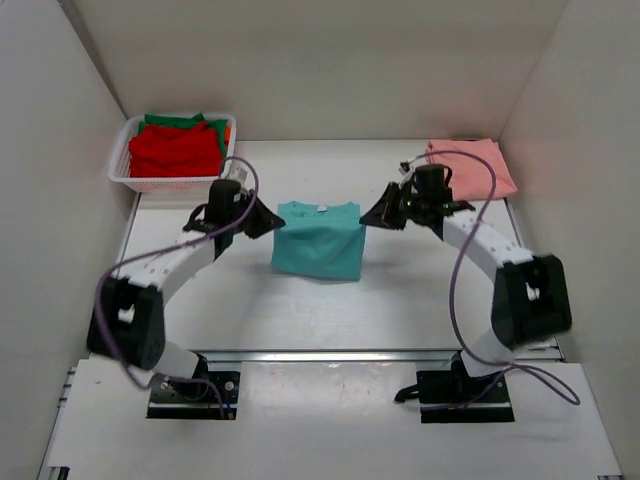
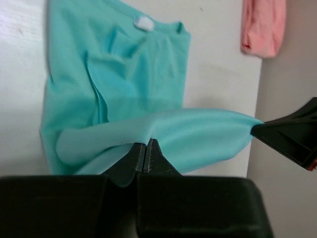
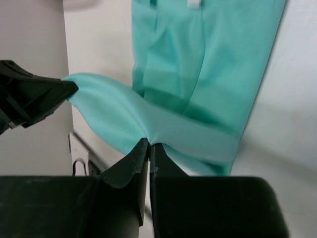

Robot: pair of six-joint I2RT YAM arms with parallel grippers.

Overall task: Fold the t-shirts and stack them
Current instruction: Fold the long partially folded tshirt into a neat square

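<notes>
A teal t-shirt (image 1: 318, 240) lies mid-table with its collar toward the back wall. My left gripper (image 1: 268, 222) is shut on one end of its near edge, and my right gripper (image 1: 375, 215) is shut on the other end. In the left wrist view the gripper (image 2: 146, 144) pinches a raised band of teal cloth (image 2: 198, 134) that stretches across to the other gripper's tip (image 2: 292, 136). The right wrist view shows its gripper (image 3: 150, 144) pinching the same band (image 3: 114, 114) above the flat teal shirt (image 3: 218, 59). A folded salmon pink t-shirt (image 1: 472, 165) lies at the back right.
A white mesh basket (image 1: 165, 184) stands at the back left and holds a red t-shirt (image 1: 175, 150), a green one (image 1: 185, 120) and an orange edge (image 1: 228, 130). White walls enclose the table on three sides. The pink shirt (image 2: 262, 25) shows in the left wrist view.
</notes>
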